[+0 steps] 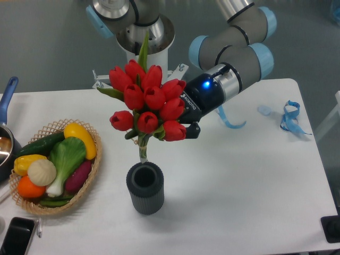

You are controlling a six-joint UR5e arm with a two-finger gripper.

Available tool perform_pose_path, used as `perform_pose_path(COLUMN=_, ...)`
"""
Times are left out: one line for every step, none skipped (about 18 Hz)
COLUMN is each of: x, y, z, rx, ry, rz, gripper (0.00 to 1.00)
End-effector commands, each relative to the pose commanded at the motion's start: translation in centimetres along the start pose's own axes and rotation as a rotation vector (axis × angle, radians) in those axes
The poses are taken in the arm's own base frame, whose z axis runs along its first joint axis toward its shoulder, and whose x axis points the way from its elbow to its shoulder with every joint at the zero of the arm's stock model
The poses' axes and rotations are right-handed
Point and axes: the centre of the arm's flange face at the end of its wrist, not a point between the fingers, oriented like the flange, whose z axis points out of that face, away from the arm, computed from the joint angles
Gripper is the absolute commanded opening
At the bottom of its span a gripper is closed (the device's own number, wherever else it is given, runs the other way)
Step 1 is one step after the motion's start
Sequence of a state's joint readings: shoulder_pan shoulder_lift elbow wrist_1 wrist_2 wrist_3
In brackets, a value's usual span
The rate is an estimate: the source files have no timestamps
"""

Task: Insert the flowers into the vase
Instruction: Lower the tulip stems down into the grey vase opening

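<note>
White bench fills most of the view, with a grey floor behind it and the arm's round base seen past the far edge. The flowers — a bunch of red tulips with green leaves — are held in the air above the middle of the bench, heads tilted toward the camera and to the left, one long leaf pointing up. The hand is seen just behind the blooms on their right side, and most of it is hidden by them; one dark finger shows by the lowest tulip. It is closed around the bunch, though the grip on the stems themselves cannot be seen. Short green stem ends hang below the heads, directly over the vase and just short of its rim — whether they touch it cannot be told. The vase, dark grey and ribbed, stands upright near the front edge, its mouth open. Toward the left edge a wicker basket holds vegetables, among them a leafy green one with a white stalk. A blue-handled pot is cut off at the left edge, and a blue ribbon lies near the far right corner.
</note>
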State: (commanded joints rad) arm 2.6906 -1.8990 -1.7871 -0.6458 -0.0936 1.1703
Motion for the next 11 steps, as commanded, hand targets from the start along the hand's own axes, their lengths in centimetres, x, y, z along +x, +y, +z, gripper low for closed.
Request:
perform_pose_path(x=-0.2, y=0.3, z=-0.1, rx=0.0, ry=-0.002, rz=-0.001, gripper=0.22)
perform_pose_path(x=-0.2, y=0.3, z=0.0, rx=0.002, ry=0.0, rz=0.0, gripper=0.22)
perform_pose_path(x=-0.2, y=0.4, z=0.0, rx=0.0, ry=-0.001, rz=0.0, gripper=0.22)
perform_pose_path(x=-0.4, y=0.5, z=0.0, rx=0.0, ry=0.001, rz=0.005, gripper=0.22)
perform_pose_path(x=-0.5, y=0.5, z=0.0, rx=0.002, ry=0.001, rz=0.017, gripper=0.22)
perform_pose_path(x=-0.6, y=0.6, z=0.0, rx=0.002, ry=0.001, rz=0.023, gripper=0.22)
perform_pose_path(x=-0.6, y=0.6, z=0.1, rx=0.002, ry=0.003, rz=0.024, gripper=0.22)
perform_pose_path(x=-0.7, y=0.5, z=0.0, rx=0.002, ry=0.002, rz=0.028, gripper=0.22)
perform_pose_path(x=-1.0, y=0.9, z=0.1, rx=0.002, ry=0.003, rz=0.026, gripper=0.22)
perform_pose_path(x=-1.2, y=1.2, z=0.1, rx=0.002, ry=0.004, rz=0.032, gripper=0.22)
perform_pose_path(x=-1.3, y=1.6, z=0.2, rx=0.002, ry=0.005, rz=0.033, gripper=0.22)
